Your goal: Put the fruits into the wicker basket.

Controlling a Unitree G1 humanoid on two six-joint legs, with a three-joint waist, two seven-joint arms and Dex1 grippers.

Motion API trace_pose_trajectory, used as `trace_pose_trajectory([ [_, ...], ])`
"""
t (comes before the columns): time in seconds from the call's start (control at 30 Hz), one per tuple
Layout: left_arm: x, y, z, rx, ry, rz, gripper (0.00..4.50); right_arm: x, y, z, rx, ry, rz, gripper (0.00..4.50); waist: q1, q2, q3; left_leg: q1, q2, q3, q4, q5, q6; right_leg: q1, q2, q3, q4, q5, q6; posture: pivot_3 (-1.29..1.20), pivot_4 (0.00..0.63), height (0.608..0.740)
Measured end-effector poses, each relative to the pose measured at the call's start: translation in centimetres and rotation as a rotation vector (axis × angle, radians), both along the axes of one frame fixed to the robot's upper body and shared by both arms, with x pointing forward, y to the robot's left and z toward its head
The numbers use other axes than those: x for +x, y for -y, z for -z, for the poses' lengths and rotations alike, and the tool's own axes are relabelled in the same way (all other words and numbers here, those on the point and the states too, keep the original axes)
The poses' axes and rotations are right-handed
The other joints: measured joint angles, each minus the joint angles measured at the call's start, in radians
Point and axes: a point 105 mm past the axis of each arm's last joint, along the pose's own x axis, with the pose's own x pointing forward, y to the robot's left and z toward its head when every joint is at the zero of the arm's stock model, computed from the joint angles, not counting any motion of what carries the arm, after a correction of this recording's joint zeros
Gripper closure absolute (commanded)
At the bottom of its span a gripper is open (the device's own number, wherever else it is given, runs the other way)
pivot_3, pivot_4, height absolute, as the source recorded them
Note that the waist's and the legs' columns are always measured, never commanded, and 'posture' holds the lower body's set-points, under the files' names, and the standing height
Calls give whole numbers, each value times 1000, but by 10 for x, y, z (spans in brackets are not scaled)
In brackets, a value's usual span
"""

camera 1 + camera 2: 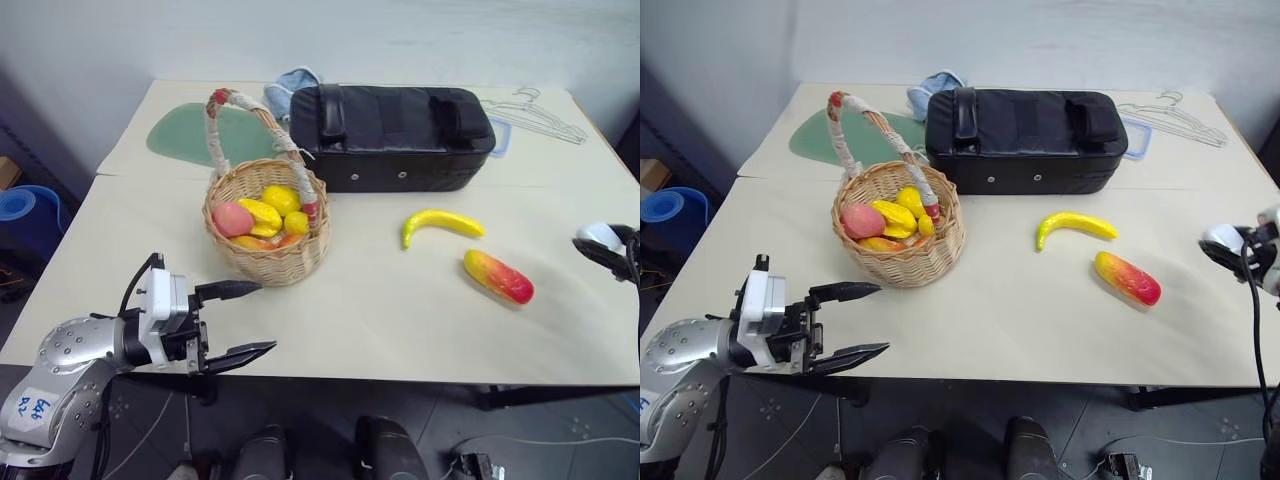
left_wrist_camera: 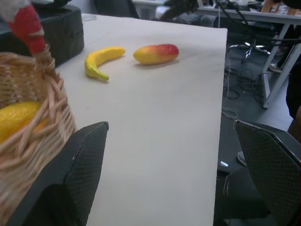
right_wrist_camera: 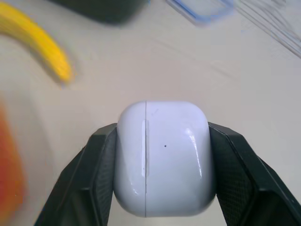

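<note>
Round wicker basket (image 1: 268, 232), light-tan weave w/ tall arched handle wrapped in pale cord, red at the ends, sits left-centre on the tabletop (image 1: 380, 310), holding several smooth yellow and pink-red fruits. Curved yellow banana (image 1: 441, 224) w/ greenish tip lies to its right; oblong red-to-yellow mango-like fruit (image 1: 498, 276) lies just beside the banana, nearer the front edge, the two apart. Long black bag (image 1: 390, 136), boxy w/ straps on top, sits behind them, close to the basket's handle. Left hand (image 1: 243, 321) hovers near the front edge in front of the basket, black fingers spread wide, nothing in them. Right hand (image 3: 162, 207) is at the far right edge, fingers clamped on a small glossy white rounded case (image 3: 163, 157). Tabletop is matte cream; pale wall behind, blue bin (image 1: 28, 215) on the floor at left.
</note>
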Motion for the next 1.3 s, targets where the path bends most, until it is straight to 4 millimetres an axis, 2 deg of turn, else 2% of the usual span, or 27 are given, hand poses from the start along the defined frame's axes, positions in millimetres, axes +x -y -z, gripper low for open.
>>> trace_pose_trajectory([
  [0.1,2,3,-2,-2,6,9,0,-3,14,29,-16,-78,102,2150,-19,3,0,2,1,0,-2,0,-1,0,1,2,-1,0,0,0,150,740],
  [0.2,2,3,-2,-1,3,7,0,-3,14,50,-22,-121,142,2150,-27,3,0,1,1,0,-2,0,-1,0,2,2,-1,0,0,0,150,740],
  [0.33,2,2,0,-1,-6,-2,0,-6,20,54,-25,-112,200,2150,-27,2,0,2,1,-2,0,0,0,2,1,3,-3,1,2,0,150,740],
  [0.53,3,2,0,-1,-5,-9,0,-15,28,55,58,-80,243,133,-15,2,0,2,0,-4,1,0,1,4,1,3,-5,2,3,0,150,740],
  [0.6,3,1,0,-2,-5,-14,0,-16,24,52,97,-57,202,27,-11,3,0,1,0,-4,0,0,1,3,1,3,-5,2,3,0,150,740],
  [0.67,6,-2,0,-4,-6,-27,0,-13,17,39,100,-12,121,27,-13,6,1,1,0,-2,0,0,1,3,1,4,-5,2,3,0,150,740],
  [0.73,9,-7,0,-7,-1,-50,0,-8,6,6,36,52,-19,27,-12,14,4,1,-1,-1,0,0,1,2,0,5,-4,2,3,0,150,740],
  [0.83,14,-16,-1,-13,12,-93,0,-4,-22,-45,-75,128,-241,27,-8,15,4,2,1,-1,-1,-1,1,1,2,4,-3,2,3,0,150,740],
  [0.9,18,-22,1,-15,8,-116,0,2,-47,-62,-122,133,-373,27,-7,15,4,2,1,-2,0,-1,1,1,2,4,-3,2,3,0,150,740],
  [1.0,20,-25,4,-16,9,-132,0,18,-85,-65,-144,107,-523,27,-7,14,4,2,0,-1,1,-1,1,1,0,5,-3,2,3,0,150,740],
  [1.13,23,-25,6,-7,12,-130,0,48,-142,-53,-162,24,-694,27,-7,14,5,-2,0,0,1,-1,1,-4,0,5,-1,2,3,0,150,740],
  [1.3,25,-22,2,-7,29,-129,0,88,-195,-46,-171,-53,-733,27,-6,14,5,-6,0,2,1,0,1,-12,-1,5,8,2,3,0,150,740],
])
